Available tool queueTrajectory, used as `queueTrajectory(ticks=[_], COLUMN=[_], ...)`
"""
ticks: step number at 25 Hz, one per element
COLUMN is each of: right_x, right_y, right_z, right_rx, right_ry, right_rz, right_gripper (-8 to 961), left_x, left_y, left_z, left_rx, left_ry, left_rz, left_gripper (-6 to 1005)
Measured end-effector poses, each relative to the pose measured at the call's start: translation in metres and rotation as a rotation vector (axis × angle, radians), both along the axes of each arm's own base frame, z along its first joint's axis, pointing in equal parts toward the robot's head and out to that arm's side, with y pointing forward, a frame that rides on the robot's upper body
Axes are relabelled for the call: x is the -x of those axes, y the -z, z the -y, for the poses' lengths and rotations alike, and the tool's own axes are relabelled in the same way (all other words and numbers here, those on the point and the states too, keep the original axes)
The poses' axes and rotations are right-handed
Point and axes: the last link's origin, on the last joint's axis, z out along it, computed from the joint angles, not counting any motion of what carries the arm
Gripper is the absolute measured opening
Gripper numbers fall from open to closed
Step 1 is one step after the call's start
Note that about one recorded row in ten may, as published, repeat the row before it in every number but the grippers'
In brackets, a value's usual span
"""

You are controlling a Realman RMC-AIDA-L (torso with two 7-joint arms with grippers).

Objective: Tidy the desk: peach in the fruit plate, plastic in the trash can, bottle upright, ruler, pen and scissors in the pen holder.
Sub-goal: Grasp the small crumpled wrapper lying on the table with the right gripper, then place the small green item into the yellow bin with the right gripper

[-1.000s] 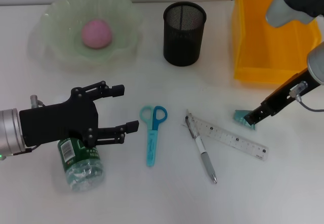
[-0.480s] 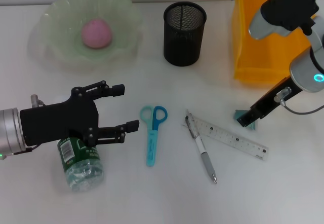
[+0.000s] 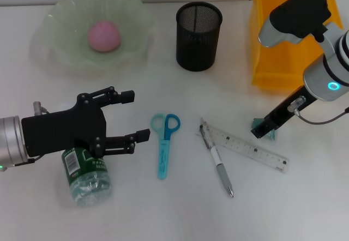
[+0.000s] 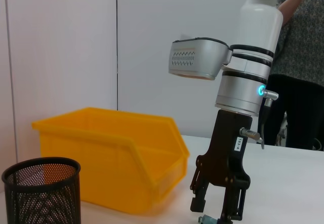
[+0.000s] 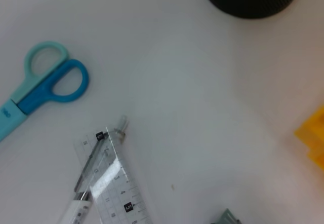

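The right gripper (image 3: 263,132) stands over a small teal scrap of plastic (image 3: 271,134) beside the clear ruler (image 3: 248,148); its fingers (image 4: 198,203) are wide apart, straddling the scrap — they do not grip it. The yellow plastic bin (image 3: 283,39) sits behind it. The left gripper (image 3: 133,116), jaws spread wide, hovers above the green bottle (image 3: 87,176) lying on its side. The blue-handled scissors (image 3: 164,144) and silver pen (image 3: 217,162) lie on the white desk (image 3: 180,208) — the pen just beside the ruler. The pink peach (image 3: 104,36) rests in the pale green fruit plate (image 3: 60,17), the black mesh pen holder (image 3: 198,35) well apart.
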Motion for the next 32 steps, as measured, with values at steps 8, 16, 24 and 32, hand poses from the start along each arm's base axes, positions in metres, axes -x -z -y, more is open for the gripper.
queueTrajectory(ticks=[8, 16, 24, 32], right_x=[-0.0012, -0.0028, -0.0051, -0.0064], right_y=[0.0043, 0.0049, 0.0066, 0.0063], right_z=[-0.0005, -0.0013, -0.0009, -0.0007], right_rx=[0.014, 0.014, 0.018, 0.015], right_ry=[0.01, 0.006, 0.012, 0.02], right_rz=[0.003, 0.004, 0.005, 0.001], right_gripper=[768, 525, 475, 377], left_x=[-0.0003, -0.0004, -0.001, -0.0006], left_y=[-0.0006, -0.0006, -0.0008, -0.0007], left_z=[-0.0004, -0.0007, -0.0012, -0.0009], left_rx=[-0.003, -0.003, -0.002, -0.001], left_ry=[0.001, 0.001, 0.003, 0.0], left_rz=[0.0, 0.001, 0.0, 0.001], left_gripper=[856, 855, 854, 853])
